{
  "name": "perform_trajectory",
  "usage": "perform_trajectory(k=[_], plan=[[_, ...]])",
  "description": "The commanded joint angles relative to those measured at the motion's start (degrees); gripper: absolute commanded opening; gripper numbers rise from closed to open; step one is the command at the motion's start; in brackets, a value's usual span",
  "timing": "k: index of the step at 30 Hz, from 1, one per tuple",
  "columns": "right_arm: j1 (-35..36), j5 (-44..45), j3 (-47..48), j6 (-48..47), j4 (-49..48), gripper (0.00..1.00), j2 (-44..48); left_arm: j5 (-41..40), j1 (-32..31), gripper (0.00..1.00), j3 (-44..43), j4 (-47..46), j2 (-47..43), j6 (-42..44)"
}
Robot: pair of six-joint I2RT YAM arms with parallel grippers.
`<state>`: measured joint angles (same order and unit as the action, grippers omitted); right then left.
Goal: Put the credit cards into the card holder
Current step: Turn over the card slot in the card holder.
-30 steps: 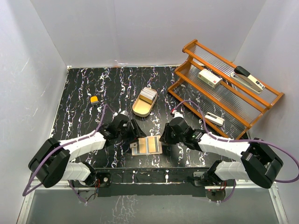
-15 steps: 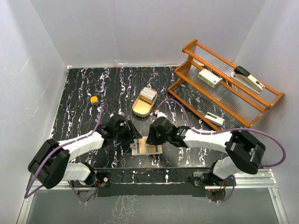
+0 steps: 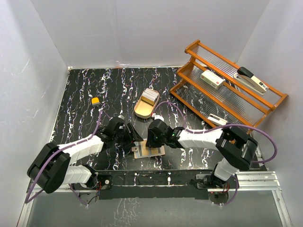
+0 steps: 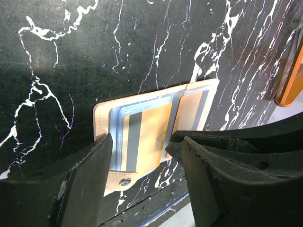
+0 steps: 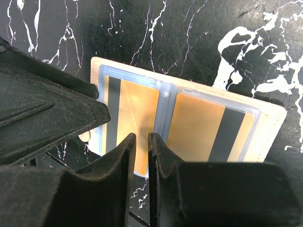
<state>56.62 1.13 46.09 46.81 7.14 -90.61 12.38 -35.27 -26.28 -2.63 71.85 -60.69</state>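
Card holder (image 3: 154,152) lies open and flat on the black table (image 3: 80,118), close to the near edge, between the two arms. Pocketed cards (image 5: 215,130), two of them, sit in its clear sleeves, one on each side of the fold. Stacked cards (image 3: 150,96) wait in the gold tray (image 3: 138,112), well apart toward the back.

Left gripper (image 4: 140,142) is wide open and holds nothing. Its fingers straddle the half of the holder with the snap tab, one finger overlapping the outer edge. Right gripper (image 5: 142,142) is nearly closed, with only a thin slit between the fingers and nothing visible in it. Its tips are over the sleeve beside the left gripper; contact cannot be confirmed.

Risks noted:
- The two grippers are just beside each other, so any sideways move may knock one into the other.
- A push from the right tips may slide the unclamped holder toward the table edge.
- Pressure on the sleeve may crease it or shift a card partly out.
- Lifting away may drag the holder's flap shut.
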Motion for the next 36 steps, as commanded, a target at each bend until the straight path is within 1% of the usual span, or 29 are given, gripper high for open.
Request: perform_trajectory(k=[1,6,11,14,22,29,36], plan=[[0.4,1.5,2.7,-0.3,-1.8,0.15,-0.9,3.3,0.7,0.59,1.4,-2.1,-1.1,-1.6],[0.7,2.4,2.9,-0.8,-0.7,0.12,-2.3,3.7,0.9,0.59,2.2,-3.4,-1.4,-2.3],[1.2,3.0,3.0,-1.0,0.9,0.04,-4.2,3.6,0.9,0.60,1.7,-3.3,-1.8,-2.2],[1.6,3.2,2.7,-0.9,1.2,0.01,-5.0,3.8,0.9,0.60,1.8,-4.0,-1.9,-2.3],[1.7,3.1,1.8,-0.7,0.5,0.00,-5.0,5.3,0.9,0.60,2.4,-7.3,-1.9,-2.4],[1.7,3.6,1.1,-0.6,0.0,0.00,-3.8,4.3,0.9,0.61,1.6,-6.2,-2.4,-0.8],[1.7,3.2,0.4,-0.3,-1.1,0.00,-3.5,6.6,0.9,0.61,2.9,-10.9,-2.3,-1.9]])
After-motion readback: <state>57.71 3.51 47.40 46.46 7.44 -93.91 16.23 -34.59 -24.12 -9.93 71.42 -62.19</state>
